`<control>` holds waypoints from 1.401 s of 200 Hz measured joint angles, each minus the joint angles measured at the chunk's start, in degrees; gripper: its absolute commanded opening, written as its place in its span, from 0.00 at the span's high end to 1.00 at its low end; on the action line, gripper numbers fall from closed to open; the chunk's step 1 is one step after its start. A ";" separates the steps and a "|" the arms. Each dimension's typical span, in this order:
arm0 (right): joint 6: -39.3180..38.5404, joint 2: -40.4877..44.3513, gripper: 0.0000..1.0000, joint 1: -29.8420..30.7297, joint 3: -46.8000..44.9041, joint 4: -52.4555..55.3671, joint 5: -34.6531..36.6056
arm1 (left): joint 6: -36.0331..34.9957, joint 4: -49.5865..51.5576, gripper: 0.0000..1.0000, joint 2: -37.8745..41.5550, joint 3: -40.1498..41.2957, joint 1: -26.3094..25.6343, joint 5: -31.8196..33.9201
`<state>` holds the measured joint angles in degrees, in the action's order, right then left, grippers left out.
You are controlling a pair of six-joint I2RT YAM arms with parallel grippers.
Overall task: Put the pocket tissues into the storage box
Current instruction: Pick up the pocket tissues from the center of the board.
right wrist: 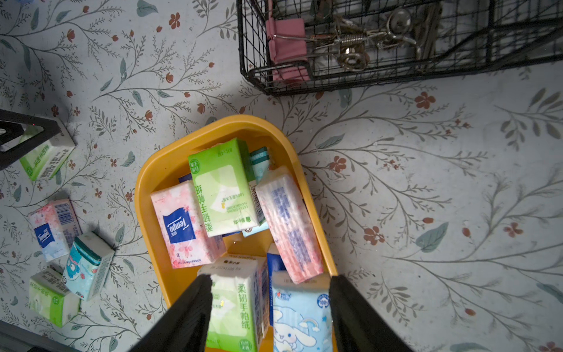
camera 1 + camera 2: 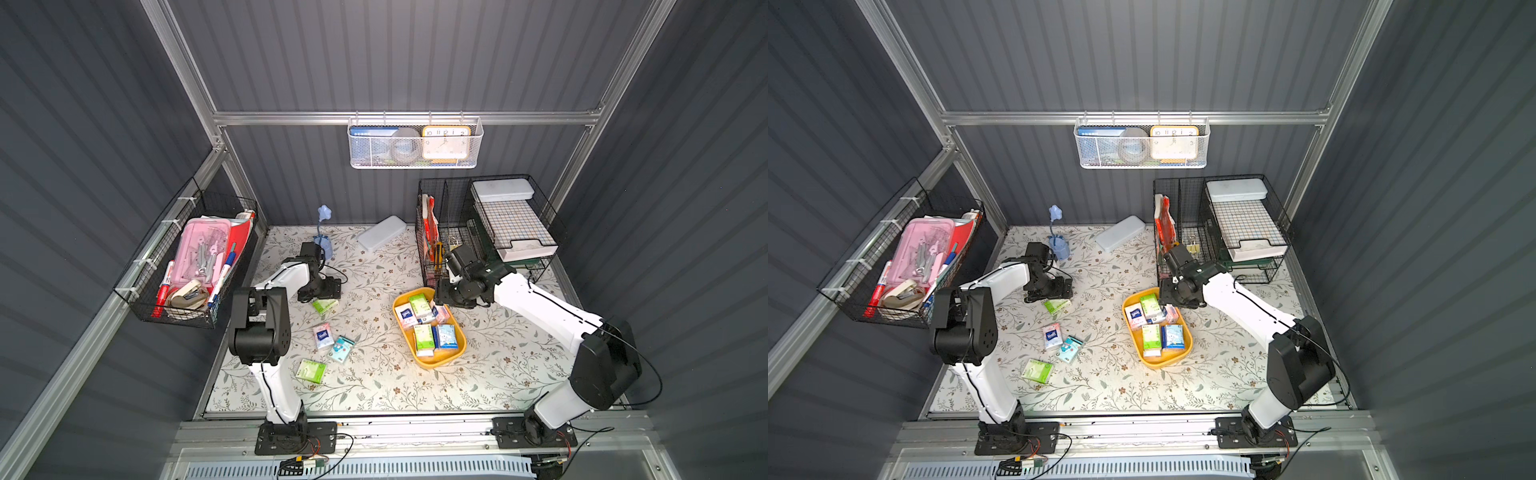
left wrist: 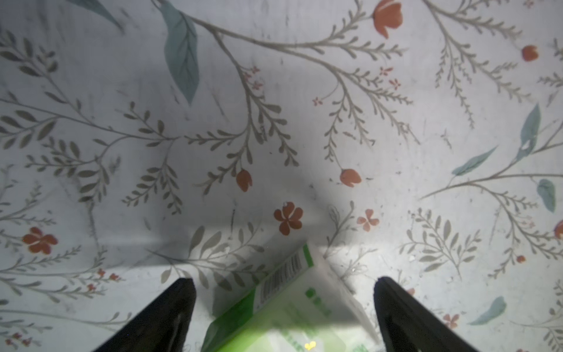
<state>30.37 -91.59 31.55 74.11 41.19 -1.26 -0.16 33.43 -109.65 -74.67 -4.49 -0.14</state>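
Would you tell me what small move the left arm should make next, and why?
Probably lower the left gripper slightly and close it on the green packet. Its jaws stand open on either side of that packet, which lies on the table clear of both fingers and outside the storage box.

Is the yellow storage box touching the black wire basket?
Apart. The right wrist view shows bare floral tablecloth between the storage box and the black wire basket.
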 measured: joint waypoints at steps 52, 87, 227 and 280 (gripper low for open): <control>0.00 -1.86 0.34 0.96 1.97 0.20 0.02 | -0.11 0.09 0.04 0.85 3.08 -0.02 -1.88; 0.00 -1.88 0.35 1.33 1.97 0.22 0.02 | 1.92 0.59 0.04 1.95 4.61 -0.59 -1.84; 0.00 -1.88 0.34 1.66 1.97 0.42 1.51 | 8.70 5.44 0.55 -1.42 -0.33 -5.55 9.35; 0.00 -1.86 0.34 1.66 1.97 0.39 2.95 | 11.91 7.43 0.55 -0.22 -0.52 -6.08 7.80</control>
<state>30.37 -93.45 33.21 76.07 41.58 1.69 11.75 40.86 -109.86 -75.20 -10.57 7.66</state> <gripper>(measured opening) 0.658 0.456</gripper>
